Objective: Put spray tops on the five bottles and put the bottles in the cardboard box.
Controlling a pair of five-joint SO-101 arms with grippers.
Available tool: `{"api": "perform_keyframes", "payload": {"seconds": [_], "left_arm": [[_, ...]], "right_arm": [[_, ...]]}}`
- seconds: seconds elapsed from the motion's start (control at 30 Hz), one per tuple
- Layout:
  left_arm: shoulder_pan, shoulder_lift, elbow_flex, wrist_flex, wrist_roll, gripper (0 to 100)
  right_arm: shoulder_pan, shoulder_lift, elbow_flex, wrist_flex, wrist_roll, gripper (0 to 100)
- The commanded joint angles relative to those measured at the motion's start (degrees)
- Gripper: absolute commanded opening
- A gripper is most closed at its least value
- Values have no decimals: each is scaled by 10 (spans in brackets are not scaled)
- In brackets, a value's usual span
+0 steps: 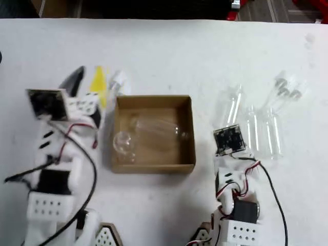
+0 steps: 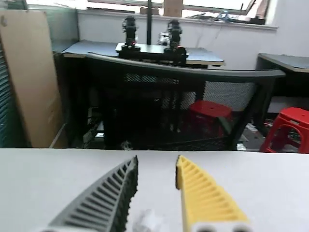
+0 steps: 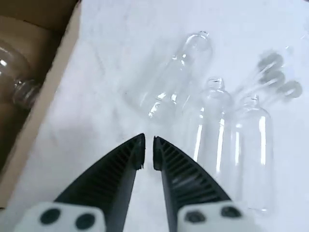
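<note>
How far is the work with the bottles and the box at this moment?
Done: two bottles seem to lie in the cardboard box, though their tops are hard to make out. In hand: neither gripper clearly holds anything; the left gripper is open, the right gripper sits near three bare bottles. Left: those three and a cluster of spray tops lie on the table.

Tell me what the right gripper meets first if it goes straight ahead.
Probably the tilted clear bottle lying ahead of the right gripper, nearest the cardboard box; depth is unclear, so it might touch the table first.
</note>
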Motion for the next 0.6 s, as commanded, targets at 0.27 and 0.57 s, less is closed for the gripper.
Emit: {"api": "perform_keyframes", "payload": {"seconds": [0.27,0.57], "left_arm": [[-233,-276,95,350,10,125],[-255,-372,289,320,-43,180]], "right_arm": [[-116,81,-331,200,40,46],[-249,496,-640,342,47,61]]}}
